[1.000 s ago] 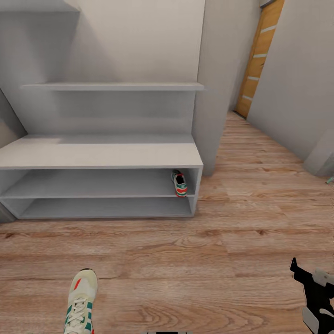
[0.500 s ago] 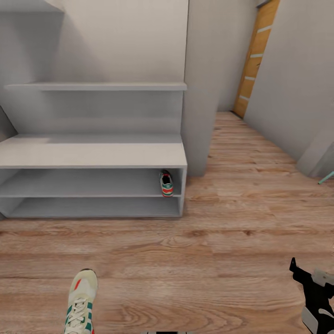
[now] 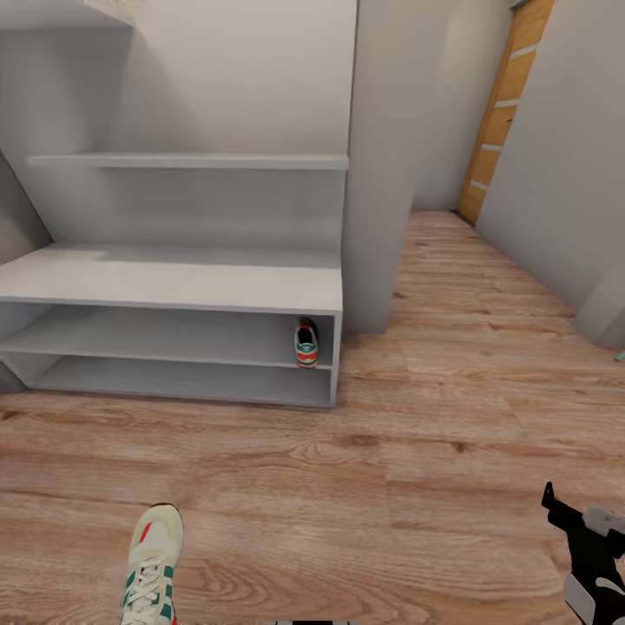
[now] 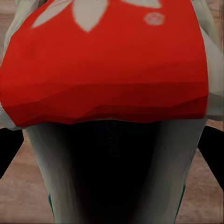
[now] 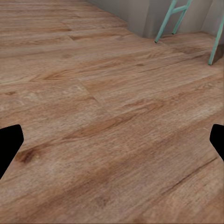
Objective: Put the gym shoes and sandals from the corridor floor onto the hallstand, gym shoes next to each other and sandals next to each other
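A pale grey hallstand (image 3: 174, 286) stands against the wall at 11 o'clock in the head view, its two open shelf levels running under a flat top, with a wall shelf (image 3: 187, 161) above it. One gym shoe (image 3: 305, 343) sits on the upper of the two open levels, tucked against the unit's right end, its red-orange heel and green stripes facing out. The second gym shoe (image 3: 152, 564) shows at 7 o'clock at the bottom edge of the head view, toe pointing toward the hallstand, cream upper and white laces visible over the corridor floor (image 3: 391, 469). In the left wrist view that shoe's red tongue tag and dark opening (image 4: 107, 116) press close to the camera, with the left tool's (image 4: 112, 154) black fingertips (image 4: 8, 149) showing either side of it, closed upon the shoe. The right tool (image 3: 590, 555) hangs at 4 o'clock, low over bare planks; in the right wrist view its dark fingertips (image 5: 9, 144) sit at opposite edges, spread wide with nothing between them, and teal legs of some furniture (image 5: 170, 18) stand on the floor beyond. An orange wooden door (image 3: 508, 104) lies at 1 o'clock down the corridor.
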Tool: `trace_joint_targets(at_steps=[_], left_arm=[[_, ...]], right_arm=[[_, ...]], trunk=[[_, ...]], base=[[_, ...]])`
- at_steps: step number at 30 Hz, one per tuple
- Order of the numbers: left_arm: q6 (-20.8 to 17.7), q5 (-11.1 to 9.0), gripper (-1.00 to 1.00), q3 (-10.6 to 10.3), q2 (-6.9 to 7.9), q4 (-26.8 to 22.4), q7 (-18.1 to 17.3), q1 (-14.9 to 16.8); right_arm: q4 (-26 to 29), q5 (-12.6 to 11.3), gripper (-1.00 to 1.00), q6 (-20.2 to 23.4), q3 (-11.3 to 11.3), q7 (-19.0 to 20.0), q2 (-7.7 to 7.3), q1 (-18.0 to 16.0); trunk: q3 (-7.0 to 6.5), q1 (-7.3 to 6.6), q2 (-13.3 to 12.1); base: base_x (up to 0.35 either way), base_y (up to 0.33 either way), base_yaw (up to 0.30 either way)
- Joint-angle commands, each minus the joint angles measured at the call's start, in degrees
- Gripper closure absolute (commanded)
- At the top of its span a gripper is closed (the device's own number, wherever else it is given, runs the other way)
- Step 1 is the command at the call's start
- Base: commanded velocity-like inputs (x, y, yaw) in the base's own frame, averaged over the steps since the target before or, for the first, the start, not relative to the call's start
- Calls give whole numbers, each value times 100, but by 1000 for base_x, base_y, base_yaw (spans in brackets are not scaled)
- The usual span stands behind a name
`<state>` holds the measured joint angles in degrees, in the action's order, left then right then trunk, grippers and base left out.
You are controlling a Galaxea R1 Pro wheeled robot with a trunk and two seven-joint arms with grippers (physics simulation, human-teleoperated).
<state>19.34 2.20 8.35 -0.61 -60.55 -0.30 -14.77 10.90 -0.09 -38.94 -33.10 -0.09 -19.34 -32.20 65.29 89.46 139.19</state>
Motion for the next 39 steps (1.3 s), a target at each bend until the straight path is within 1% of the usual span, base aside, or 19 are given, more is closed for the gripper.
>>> trace_joint_targets(at_steps=[1,6,16,22,26,27,29,34,36,37,38,39], left_arm=[[0,1,100,0,0,-1,5,0],[0,-5,100,2,0,-1,4,0],[0,-6,100,5,0,-3,10,0],[-3,-9,100,6,6,-9,20,0],[-105,-17,100,-4,-6,-9,36,52],[-572,-15,100,-25,-5,-10,35,231],[-1112,-11,100,-31,-2,-10,27,506],[-1754,-5,100,-35,-1,-10,22,954],[-2181,1,100,-35,-1,-10,22,1219],[-2280,2,100,-35,-1,-10,22,1279],[-2459,6,100,-37,-1,-10,22,1389],[-2540,8,100,-38,0,-10,22,1436]], right_arm=[[0,0,-100,0,-1,0,0,1],[0,0,-100,0,-1,0,0,0],[0,0,-100,0,2,0,0,1],[0,0,-100,0,-1,0,0,2],[0,0,-100,0,3,0,0,2],[0,0,-100,0,-1,0,0,2],[-3,0,-100,0,1,0,0,1],[-3,0,-100,0,2,0,0,1],[-4,0,-100,0,2,0,0,1],[-5,0,-100,0,2,0,0,1],[-4,0,-100,0,2,0,0,0],[-5,0,-100,0,1,0,0,1]], trunk=[[0,0,0],[0,0,0],[0,0,0],[0,0,0],[0,0,0],[0,0,0],[0,0,0],[0,0,0],[0,0,0],[0,0,0],[0,0,0],[0,0,0]], base=[[0,-266,50],[34,-218,21],[134,-162,2],[43,-50,0],[3,-3,0],[0,0,0],[0,0,0],[0,0,0],[0,0,0],[0,0,0],[0,0,0],[0,0,0]])
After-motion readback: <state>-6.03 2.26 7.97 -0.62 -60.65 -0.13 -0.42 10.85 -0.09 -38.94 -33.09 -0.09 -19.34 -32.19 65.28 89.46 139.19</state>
